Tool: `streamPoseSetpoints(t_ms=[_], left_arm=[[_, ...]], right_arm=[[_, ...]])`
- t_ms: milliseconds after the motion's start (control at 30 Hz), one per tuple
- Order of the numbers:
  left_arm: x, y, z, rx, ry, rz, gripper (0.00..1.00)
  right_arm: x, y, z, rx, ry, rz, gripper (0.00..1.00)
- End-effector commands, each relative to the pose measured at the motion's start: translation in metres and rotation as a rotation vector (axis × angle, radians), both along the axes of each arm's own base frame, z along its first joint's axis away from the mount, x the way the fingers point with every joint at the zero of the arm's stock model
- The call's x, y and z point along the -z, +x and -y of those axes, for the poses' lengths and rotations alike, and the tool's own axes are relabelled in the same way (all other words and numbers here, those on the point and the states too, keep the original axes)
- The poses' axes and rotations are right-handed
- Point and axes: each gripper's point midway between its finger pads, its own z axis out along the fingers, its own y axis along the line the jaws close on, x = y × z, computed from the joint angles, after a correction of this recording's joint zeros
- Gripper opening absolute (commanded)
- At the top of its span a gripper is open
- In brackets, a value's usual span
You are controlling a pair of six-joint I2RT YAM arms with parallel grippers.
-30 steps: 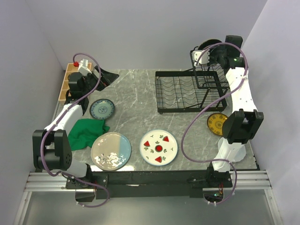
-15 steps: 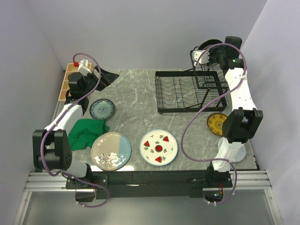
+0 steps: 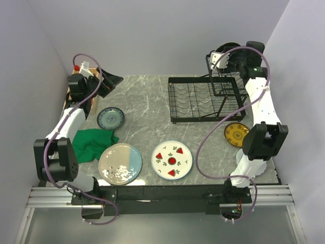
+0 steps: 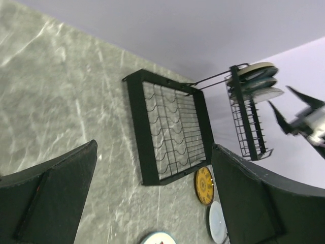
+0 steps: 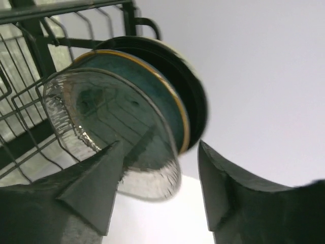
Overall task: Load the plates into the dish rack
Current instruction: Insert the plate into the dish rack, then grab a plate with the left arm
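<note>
The black wire dish rack (image 3: 205,99) stands at the back right, with its raised upper basket (image 3: 227,81) on the right. A clear glass plate (image 5: 109,129), a teal plate with a gold rim (image 5: 155,94) and a black plate (image 5: 193,91) stand upright in that basket. My right gripper (image 5: 160,147) is open at the glass plate's rim and holds nothing. My left gripper (image 3: 109,80) hovers open at the back left. A small blue plate (image 3: 110,118), a cream-and-blue plate (image 3: 120,163), a watermelon plate (image 3: 172,159) and a yellow plate (image 3: 235,134) lie flat on the table.
A green cloth (image 3: 93,142) lies crumpled between the left arm and the cream-and-blue plate. A pale white plate (image 4: 217,221) lies by the yellow plate (image 4: 204,185), near the right arm's base. Grey walls close in the back and both sides.
My right gripper has opened and let go of the clear glass plate, which stays standing in the upper basket. My left arm has moved slightly toward the back left.
</note>
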Motion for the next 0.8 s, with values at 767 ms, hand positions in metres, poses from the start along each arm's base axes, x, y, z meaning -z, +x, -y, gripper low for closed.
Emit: streamPoseSetpoints(t_ms=[767], left_arm=[[0.103, -0.042, -0.094, -0.481, 0.321, -0.438, 0.99]], right_arm=[[0.042, -0.251, -0.291, -0.376, 0.877, -1.027, 1.00]])
